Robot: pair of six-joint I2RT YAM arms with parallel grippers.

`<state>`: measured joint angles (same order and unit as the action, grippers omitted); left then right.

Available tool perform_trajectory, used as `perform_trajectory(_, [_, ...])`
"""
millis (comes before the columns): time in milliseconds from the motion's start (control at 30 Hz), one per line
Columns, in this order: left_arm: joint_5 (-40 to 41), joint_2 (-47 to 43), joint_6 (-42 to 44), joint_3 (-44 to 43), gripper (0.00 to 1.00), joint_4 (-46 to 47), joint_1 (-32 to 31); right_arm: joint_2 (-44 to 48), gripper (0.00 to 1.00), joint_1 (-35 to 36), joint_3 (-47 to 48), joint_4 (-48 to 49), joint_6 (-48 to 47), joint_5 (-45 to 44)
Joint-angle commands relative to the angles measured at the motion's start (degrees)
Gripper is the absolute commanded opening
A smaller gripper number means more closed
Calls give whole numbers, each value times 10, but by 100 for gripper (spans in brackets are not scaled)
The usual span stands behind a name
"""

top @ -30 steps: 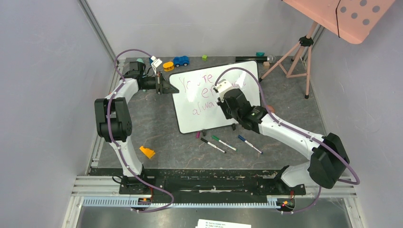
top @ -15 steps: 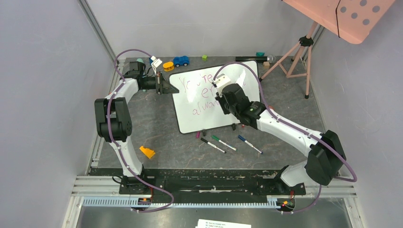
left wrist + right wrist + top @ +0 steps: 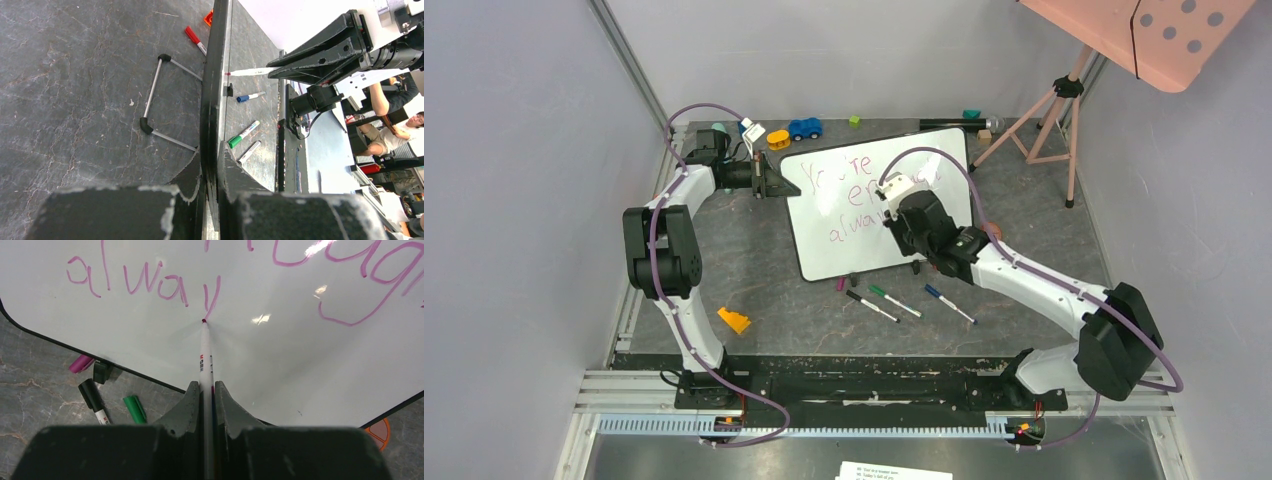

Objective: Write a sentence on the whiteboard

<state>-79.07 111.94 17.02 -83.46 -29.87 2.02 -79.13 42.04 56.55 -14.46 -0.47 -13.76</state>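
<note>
The whiteboard (image 3: 844, 255) stands tilted on the table, and my left gripper (image 3: 776, 185) is shut on its upper left edge. In the left wrist view the board (image 3: 216, 90) shows edge-on between that gripper's (image 3: 212, 155) fingers. My right gripper (image 3: 205, 390) is shut on a white marker (image 3: 205, 360). Its pink tip touches the board (image 3: 280, 370) at the foot of a "y". The sentence (image 3: 145, 285) in pink reads "alway" on its lowest line. Above it "You're" (image 3: 834, 172) shows in the top view. My right gripper (image 3: 892, 212) hides part of the middle line.
A black marker (image 3: 871, 306), a green marker (image 3: 894, 300), a blue marker (image 3: 949, 303) and a pink cap (image 3: 841, 284) lie in front of the board. An orange piece (image 3: 734, 320) lies front left. Small toys (image 3: 805, 128) and a tripod (image 3: 1049, 110) stand behind.
My right gripper moved up and left over the board with the marker, then came back down to the right. The left arm and the board have stayed put.
</note>
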Motion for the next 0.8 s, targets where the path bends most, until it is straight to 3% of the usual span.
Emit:
perform_trajectory(0, [143,20,105,28,2,-3,-30,6,0,-3,-21,3,4,15])
perform_trajectory(433, [143,20,106,28,2,-3,-30,-21,0,9,26,20,4,17])
perform_trajectory(767, [143,19,106,28,2,-3,-30,22,0,8,25,17,4,26])
